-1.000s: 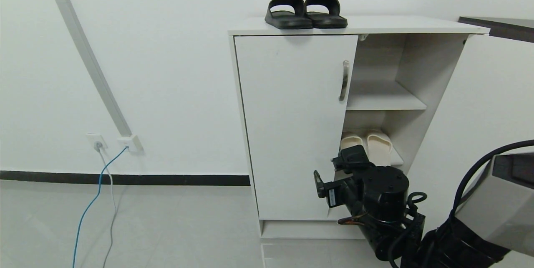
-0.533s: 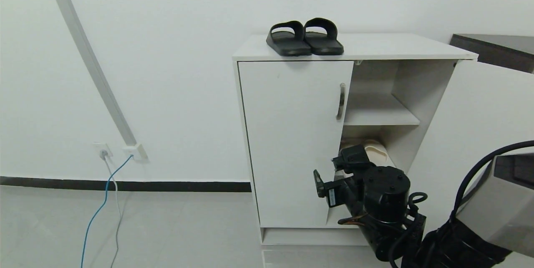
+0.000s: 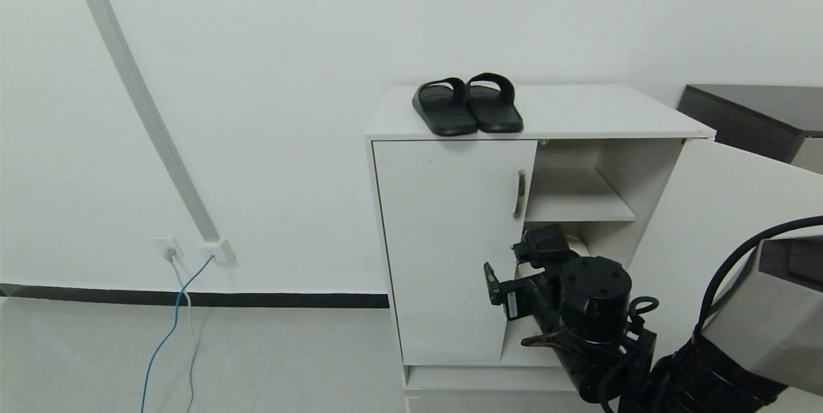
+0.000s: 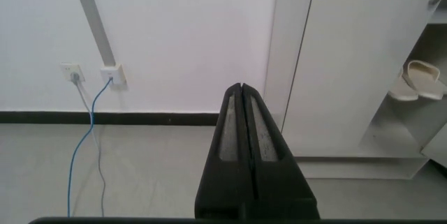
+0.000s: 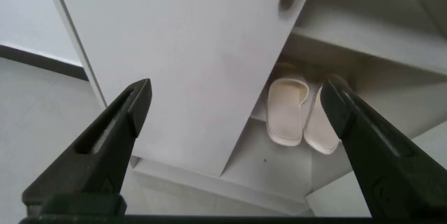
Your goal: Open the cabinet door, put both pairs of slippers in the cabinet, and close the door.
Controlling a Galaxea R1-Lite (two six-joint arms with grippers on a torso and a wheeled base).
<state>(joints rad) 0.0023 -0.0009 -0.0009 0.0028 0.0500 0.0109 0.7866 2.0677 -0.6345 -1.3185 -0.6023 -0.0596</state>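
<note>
A pair of black slippers (image 3: pixel 467 104) sits on top of the white cabinet (image 3: pixel 591 117). The cabinet's left door (image 3: pixel 450 239) is closed and its right door (image 3: pixel 726 207) stands swung open. A pair of white slippers (image 5: pixel 300 116) lies on the lower shelf, also in the left wrist view as the white slippers (image 4: pixel 418 79). My right gripper (image 5: pixel 236 90) is open and empty, low in front of the closed door's edge, apart from the white slippers. My left gripper (image 4: pixel 241 91) is shut on nothing, low and left of the cabinet.
The upper shelf (image 3: pixel 578 207) is bare. Wall sockets with a blue and a white cable (image 3: pixel 193 258) are on the wall to the left, under a slanting grey conduit (image 3: pixel 135 91). A dark table (image 3: pixel 752 110) stands right of the cabinet. Open floor lies left of it.
The head camera has moved upward, so the cabinet sits lower in the picture and my right arm now covers most of the white slippers. Nothing was taken hold of or let go.
</note>
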